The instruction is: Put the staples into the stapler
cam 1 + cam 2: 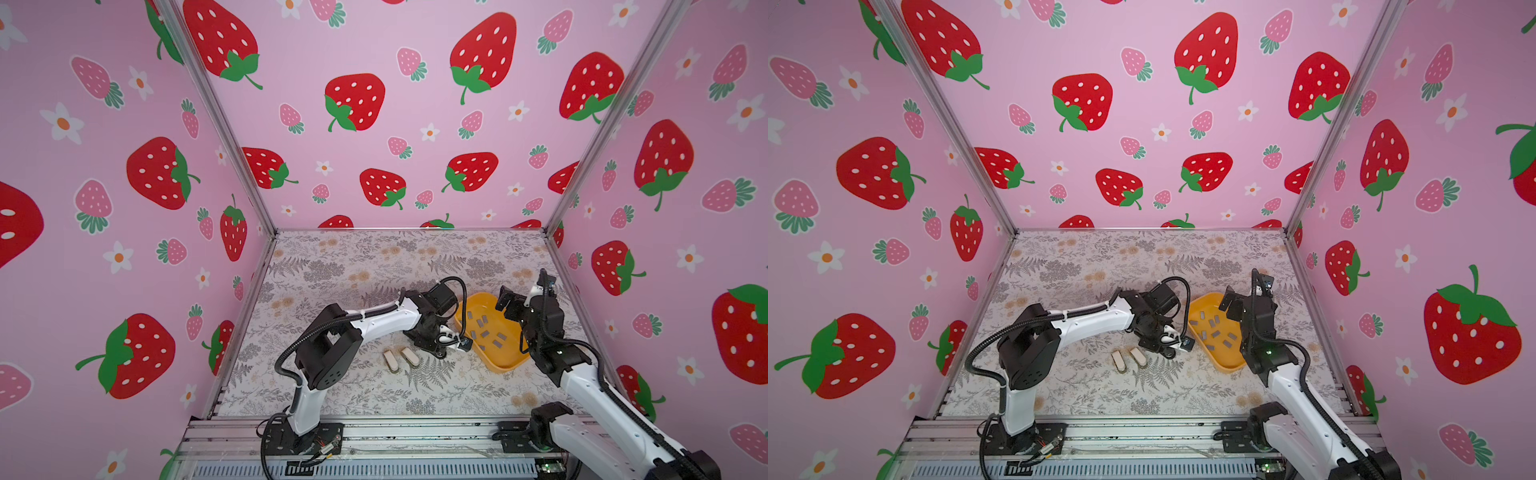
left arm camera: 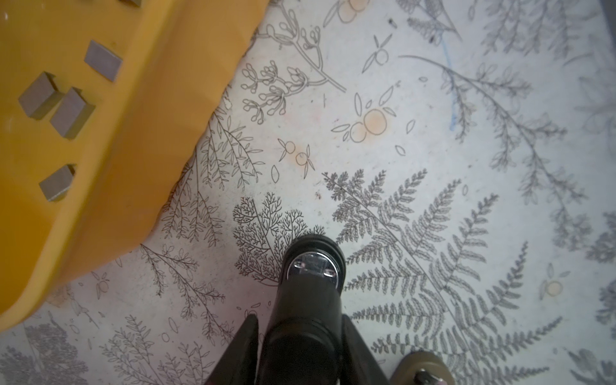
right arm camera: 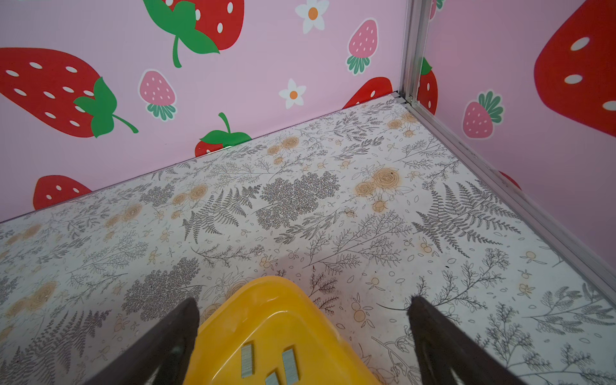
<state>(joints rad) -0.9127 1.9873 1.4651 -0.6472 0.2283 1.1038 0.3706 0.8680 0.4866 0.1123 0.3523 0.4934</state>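
In the left wrist view the black stapler (image 2: pixel 310 293) stands between my left gripper's (image 2: pixel 300 318) two jaws, its metal end plate facing up toward the camera. The jaws press on both its sides. In both top views that gripper (image 1: pixel 438 347) (image 1: pixel 1165 347) sits low on the table beside the yellow tray's (image 1: pixel 500 366) (image 1: pixel 1225 366) left edge and hides most of the stapler. Several grey staples (image 1: pixel 484 332) (image 1: pixel 1214 332) (image 2: pixel 71 111) (image 3: pixel 247 360) lie loose in the tray (image 2: pixel 150 100) (image 3: pixel 266 300). My right gripper (image 1: pixel 505 301) (image 1: pixel 1229 303) (image 3: pixel 303 300) hangs open over the tray's far end, holding nothing.
Two small beige pieces (image 1: pixel 390 359) (image 1: pixel 410 356) lie on the floral table just left of the left gripper. Strawberry-print walls close the back and both sides. A metal rail (image 1: pixel 374 436) runs along the front edge.
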